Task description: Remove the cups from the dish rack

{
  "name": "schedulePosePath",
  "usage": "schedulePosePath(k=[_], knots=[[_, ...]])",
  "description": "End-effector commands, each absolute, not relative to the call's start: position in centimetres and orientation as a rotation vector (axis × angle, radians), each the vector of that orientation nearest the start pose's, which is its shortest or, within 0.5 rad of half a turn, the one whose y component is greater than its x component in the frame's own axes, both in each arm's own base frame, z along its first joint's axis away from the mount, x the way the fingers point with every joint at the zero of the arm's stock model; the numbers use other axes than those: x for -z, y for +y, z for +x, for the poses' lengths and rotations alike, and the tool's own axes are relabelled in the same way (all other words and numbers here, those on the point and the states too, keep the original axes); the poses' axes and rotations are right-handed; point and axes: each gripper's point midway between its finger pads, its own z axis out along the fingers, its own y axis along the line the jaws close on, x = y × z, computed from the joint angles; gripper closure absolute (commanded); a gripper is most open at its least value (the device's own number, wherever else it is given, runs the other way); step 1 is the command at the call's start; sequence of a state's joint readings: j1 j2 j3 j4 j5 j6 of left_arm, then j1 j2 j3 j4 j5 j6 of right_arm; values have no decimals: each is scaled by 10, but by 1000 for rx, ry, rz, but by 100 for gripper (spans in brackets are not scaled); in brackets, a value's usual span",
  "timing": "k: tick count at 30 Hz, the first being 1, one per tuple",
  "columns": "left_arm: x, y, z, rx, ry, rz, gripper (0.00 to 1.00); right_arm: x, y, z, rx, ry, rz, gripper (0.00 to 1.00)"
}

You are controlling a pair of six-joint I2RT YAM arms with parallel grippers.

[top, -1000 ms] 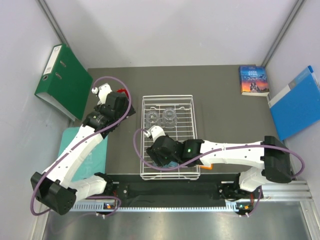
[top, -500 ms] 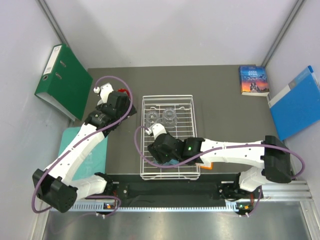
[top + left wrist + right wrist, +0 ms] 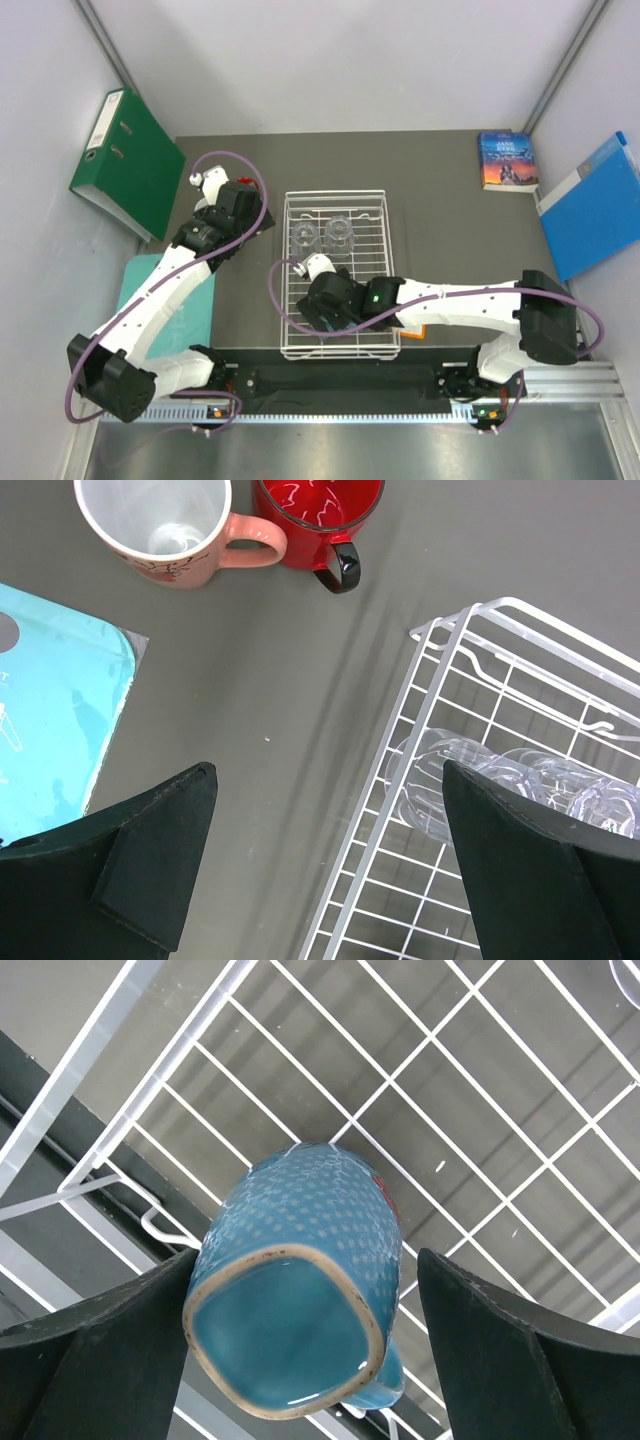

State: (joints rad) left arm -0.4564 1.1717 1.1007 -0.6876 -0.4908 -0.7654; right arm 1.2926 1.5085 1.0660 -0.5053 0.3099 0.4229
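Right wrist | right end effector down-tilted, released astride blue mug | left end effector released

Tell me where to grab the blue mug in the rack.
Probably across the body just below the upturned base, from above. The blue mug is upside down, base toward the right gripper. Its handle seems tucked to one side, leaving both side walls bare.

— Right hand straddles the light-blue mug, whose glazed base tips up toward the lens!
— It's lying on the dish rack wires, near a corner.
— One black finger sits against it, the other stands just clear.
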Motion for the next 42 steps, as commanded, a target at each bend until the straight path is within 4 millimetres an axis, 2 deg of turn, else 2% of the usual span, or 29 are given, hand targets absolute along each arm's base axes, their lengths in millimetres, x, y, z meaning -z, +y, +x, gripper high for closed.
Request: schedulePosePath(k=[1,4,5,7,8,9,14,17,18,20,21,29,31,34,35,36,37,38,39,40,41,42], knots=[[-221,-95,321,131,2105,-584,1,-98,335,138,-335,2323,-921,15],[-220,-94,320,126,2105,-584,1,-89,333,135,-333,2339,-926,19],[-219,-94,320,127,2107,-583,1,-87,332,135,-330,2343,-933,29],[-218,-94,319,124,2111,-582,1,-82,331,134,-323,2354,-939,58],[-219,-94,319,126,2109,-583,1,-83,331,134,-321,2355,-937,88],[-217,-94,319,124,2111,-582,1,-84,331,134,-324,2354,-932,100],[-219,-94,319,125,2106,-584,1,-106,330,142,-320,2308,-891,100],[-221,-94,320,130,2103,-583,1,-134,331,149,-333,2256,-845,100],[-221,-95,321,129,2104,-582,1,-151,333,153,-353,2227,-818,100],[-223,-95,322,134,2099,-582,1,-165,331,155,-352,2209,-805,100],[-223,-96,322,136,2098,-582,1,-180,333,158,-373,2184,-782,100],[-221,-105,327,205,2088,-606,1,-234,326,168,-445,2118,-671,100],[-220,-108,326,244,2086,-632,1,-249,319,172,-483,2104,-604,100],[-229,-115,327,322,2052,-663,1,-278,301,193,-570,2051,-441,100],[-235,-117,326,357,2033,-659,1,-281,286,210,-566,2045,-362,100],[-241,-121,328,399,2006,-657,1,-305,282,214,-658,1978,-304,100],[-248,-128,327,461,1995,-636,1,-313,275,221,-683,1949,-261,100],[-260,-132,325,518,1960,-623,1,-314,258,240,-671,1936,-181,100],[-260,-137,324,571,1945,-617,1,-333,256,243,-764,1874,-150,100],[-277,-146,327,663,1877,-596,1,-342,251,249,-802,1837,-122,100],[-292,-160,321,791,1837,-560,1,-344,240,257,-872,1821,-82,100],[-284,-169,318,857,1839,-538,1,-361,237,265,-938,1749,-62,100]])
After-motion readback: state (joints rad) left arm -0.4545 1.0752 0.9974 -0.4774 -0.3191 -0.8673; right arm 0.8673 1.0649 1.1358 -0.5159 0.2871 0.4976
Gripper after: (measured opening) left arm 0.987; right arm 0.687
